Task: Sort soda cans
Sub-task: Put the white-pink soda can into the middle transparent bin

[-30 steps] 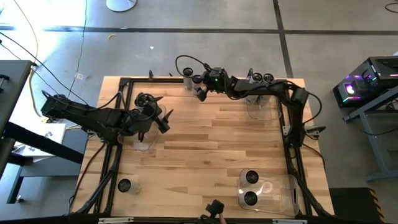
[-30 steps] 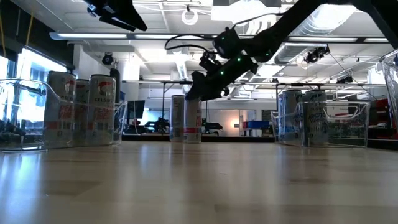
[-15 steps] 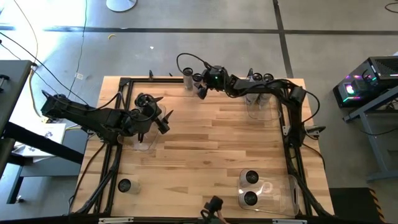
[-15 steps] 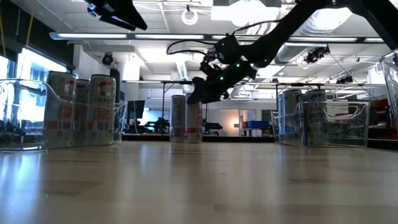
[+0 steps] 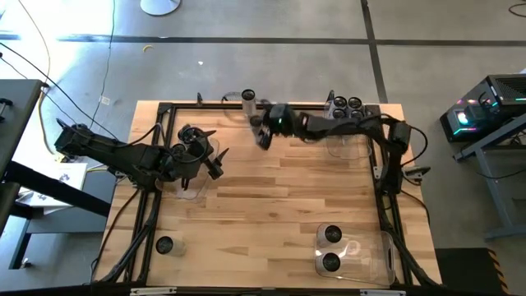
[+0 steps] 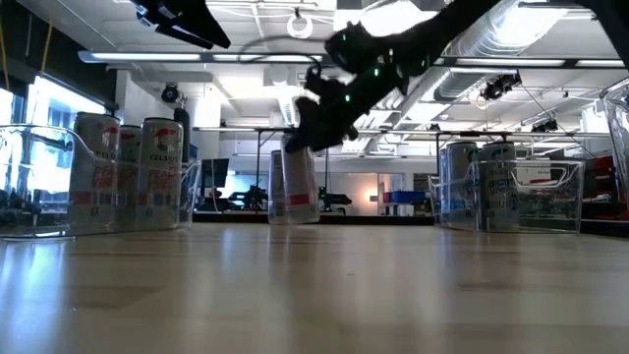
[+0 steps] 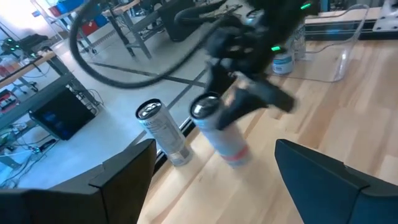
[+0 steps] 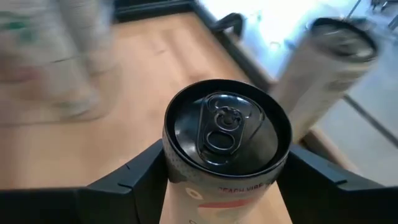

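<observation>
Wooden planks make up the table [image 5: 271, 205], framed by dark rails. At its far edge the right pincer [image 5: 261, 134] is clamped around one soda can [image 8: 225, 152]: the right wrist view shows both dark fingers [image 8: 134, 177] pressed against the can's sides just under its dark top. In the low view this held can [image 6: 293, 185] is tilted, its base near or on the table surface; whether it touches I cannot tell. A second can [image 5: 248, 97] stands just beside it, at the very rim of the table.

The left pincer [image 5: 207, 161] hangs over the left side of the table, above a clear bin [image 5: 191, 191], its fingers [image 7: 124, 177] spread wide and grasping nothing.

Four more cans [image 5: 346, 104] sit together in a clear bin at the far right corner. Two cans [image 5: 331, 248] stand in another clear bin [image 5: 382, 255] near the right front corner, and a single can [image 5: 164, 245] stands alone near the left front corner. The low view also shows several cans [image 6: 126, 172] inside a clear bin on the left.
</observation>
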Robot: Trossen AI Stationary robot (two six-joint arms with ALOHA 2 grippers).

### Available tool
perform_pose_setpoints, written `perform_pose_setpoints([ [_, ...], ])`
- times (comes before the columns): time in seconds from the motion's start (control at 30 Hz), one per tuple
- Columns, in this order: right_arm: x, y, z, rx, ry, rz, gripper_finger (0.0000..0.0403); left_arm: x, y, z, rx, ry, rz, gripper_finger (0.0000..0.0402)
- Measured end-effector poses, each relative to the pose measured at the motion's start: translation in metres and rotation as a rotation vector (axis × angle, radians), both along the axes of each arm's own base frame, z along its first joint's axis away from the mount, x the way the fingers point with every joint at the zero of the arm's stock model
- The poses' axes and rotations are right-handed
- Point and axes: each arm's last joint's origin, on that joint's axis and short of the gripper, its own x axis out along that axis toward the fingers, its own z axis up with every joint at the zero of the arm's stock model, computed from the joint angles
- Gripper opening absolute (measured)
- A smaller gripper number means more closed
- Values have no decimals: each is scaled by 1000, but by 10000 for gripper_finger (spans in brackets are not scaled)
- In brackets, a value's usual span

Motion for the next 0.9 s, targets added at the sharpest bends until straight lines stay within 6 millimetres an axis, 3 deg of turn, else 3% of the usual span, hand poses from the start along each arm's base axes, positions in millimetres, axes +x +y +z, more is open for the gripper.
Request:
perform_pose_setpoints([
  [0.3,10,144,1,-24,125,95,239,-5,-24,-8,-61,-31,-79,323],
  [0.43,6,191,1,-66,116,123,239,-8,-35,-19,-99,-59,-113,323],
  [0.53,5,211,3,-91,61,114,238,-11,-40,-27,-130,-81,-123,323],
  [0.63,5,220,-2,-94,-101,125,238,-12,-45,-36,-133,-91,-142,323],
  [0.9,-6,214,-24,-26,-299,117,238,-15,-55,-36,-144,-118,-179,323],
])
